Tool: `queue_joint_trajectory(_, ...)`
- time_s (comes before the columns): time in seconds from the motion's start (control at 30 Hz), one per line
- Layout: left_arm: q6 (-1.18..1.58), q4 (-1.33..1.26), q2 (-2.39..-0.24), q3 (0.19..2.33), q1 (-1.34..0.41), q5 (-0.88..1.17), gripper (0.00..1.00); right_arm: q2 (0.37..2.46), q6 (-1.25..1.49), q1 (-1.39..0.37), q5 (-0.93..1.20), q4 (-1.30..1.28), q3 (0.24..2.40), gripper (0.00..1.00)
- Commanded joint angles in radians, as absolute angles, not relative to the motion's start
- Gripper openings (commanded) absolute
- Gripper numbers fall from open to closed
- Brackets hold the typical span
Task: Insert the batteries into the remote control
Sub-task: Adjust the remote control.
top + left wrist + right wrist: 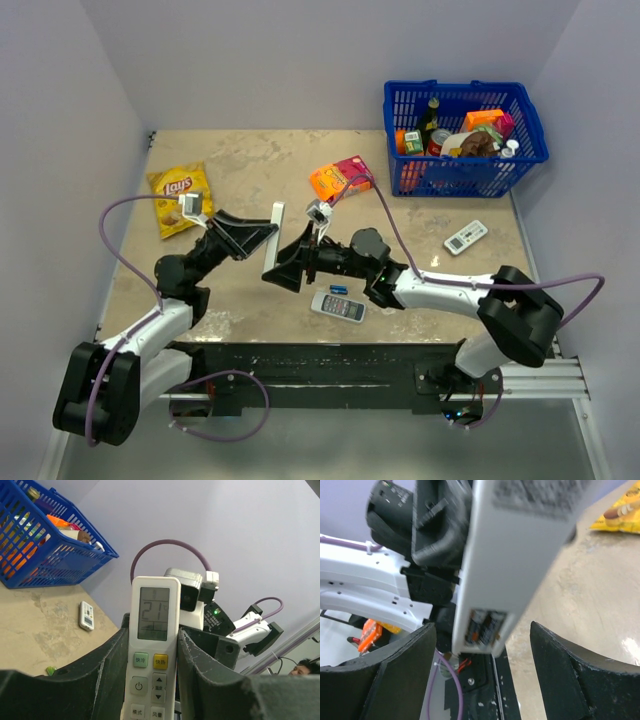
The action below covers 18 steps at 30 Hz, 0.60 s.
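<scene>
While the remote control (154,615) is clamped in the left gripper (152,637), the batteries (484,626) are seen seated in its back compartment. The right gripper (481,630) is spread wide around the battery end, nothing being grasped.

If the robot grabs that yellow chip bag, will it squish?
Probably. The yellow Lay's chip bag looks crinkled and thin, so it would likely dent and feel light. Its smooth-looking film might slip when pinched.
</scene>
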State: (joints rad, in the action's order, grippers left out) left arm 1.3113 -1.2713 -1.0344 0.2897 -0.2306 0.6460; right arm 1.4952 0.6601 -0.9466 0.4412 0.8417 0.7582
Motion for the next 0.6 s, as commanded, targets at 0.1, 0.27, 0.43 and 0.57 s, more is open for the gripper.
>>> queue_joint_trajectory(0.1,1.253,-1.798,-1.003,0.265,-0.235,0.623,0.0,1.522,0.673,-0.973,0.456,0.934,0.847,0.69)
queue_joint_trajectory(0.27,1.236,-1.772,-0.991,0.268,-0.235,0.627,0.0,1.511,0.654,-0.977,0.454,0.898,0.847,0.44)
queue_joint_trajectory(0.43,1.16,-1.561,-0.914,0.288,-0.235,0.663,0.14,1.439,0.554,-0.977,0.408,0.667,0.848,0.17)
queue_joint_trajectory(0.57,0.915,-0.995,-0.74,0.356,-0.235,0.654,0.5,1.385,0.401,-0.979,0.364,0.402,0.908,0.03)
